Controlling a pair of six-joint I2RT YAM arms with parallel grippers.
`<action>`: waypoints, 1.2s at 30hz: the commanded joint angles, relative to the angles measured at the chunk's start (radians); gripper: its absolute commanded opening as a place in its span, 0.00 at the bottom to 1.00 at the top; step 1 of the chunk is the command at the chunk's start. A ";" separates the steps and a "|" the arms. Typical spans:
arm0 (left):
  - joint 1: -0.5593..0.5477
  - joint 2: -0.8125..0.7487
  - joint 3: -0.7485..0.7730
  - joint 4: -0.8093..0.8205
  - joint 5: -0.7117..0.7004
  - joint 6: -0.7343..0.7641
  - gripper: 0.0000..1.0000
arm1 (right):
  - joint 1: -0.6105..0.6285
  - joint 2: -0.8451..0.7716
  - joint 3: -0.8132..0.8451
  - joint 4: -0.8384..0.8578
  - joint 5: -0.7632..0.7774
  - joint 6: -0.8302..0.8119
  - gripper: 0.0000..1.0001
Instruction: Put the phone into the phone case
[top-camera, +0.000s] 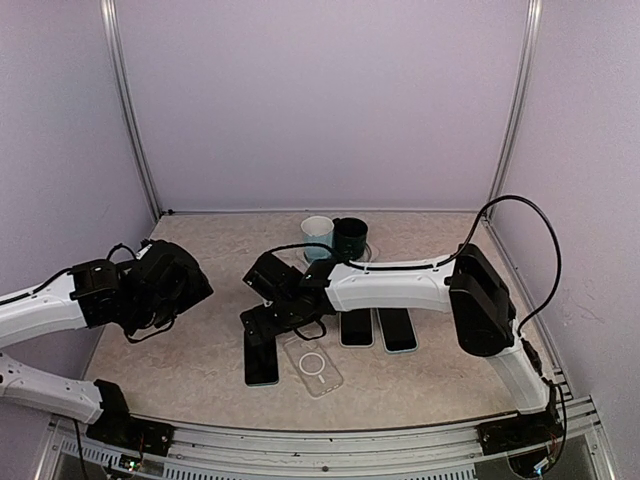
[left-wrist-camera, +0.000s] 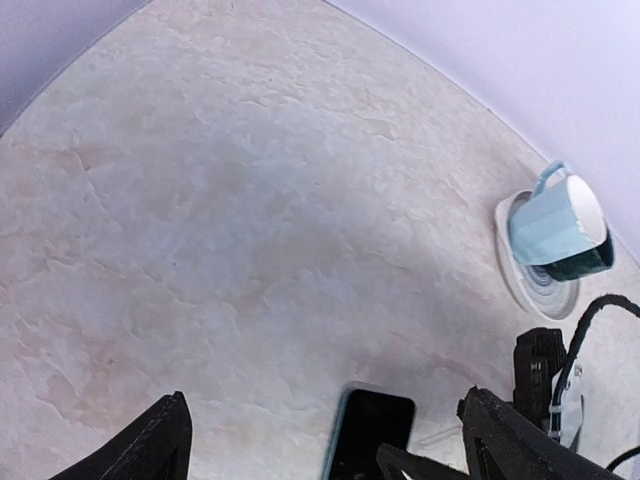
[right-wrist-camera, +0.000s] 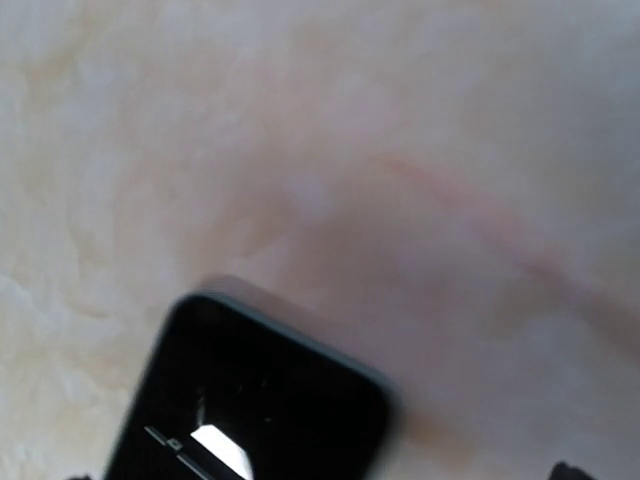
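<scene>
A black-screened phone with a teal edge lies flat on the table, left of the clear phone case, which has a white ring in it. My right gripper hangs over the phone's far end. In the right wrist view the phone is blurred on the table, and the gripper is open, its tips far apart at the bottom edge. My left gripper is off to the left, open and empty, with the phone ahead of it.
Two more phones lie side by side right of the case, under the right arm. A light blue cup and a dark green cup stand at the back. Walls close in the table on three sides.
</scene>
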 joint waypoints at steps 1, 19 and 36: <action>0.061 0.057 -0.004 -0.001 -0.013 0.138 0.94 | 0.045 0.119 0.138 -0.109 0.058 0.020 0.99; 0.188 0.166 -0.033 0.116 0.068 0.276 0.99 | 0.122 0.341 0.383 -0.177 -0.013 -0.115 0.95; 0.202 0.151 -0.065 0.135 0.084 0.274 0.99 | 0.177 0.301 0.330 -0.438 0.075 -0.099 0.90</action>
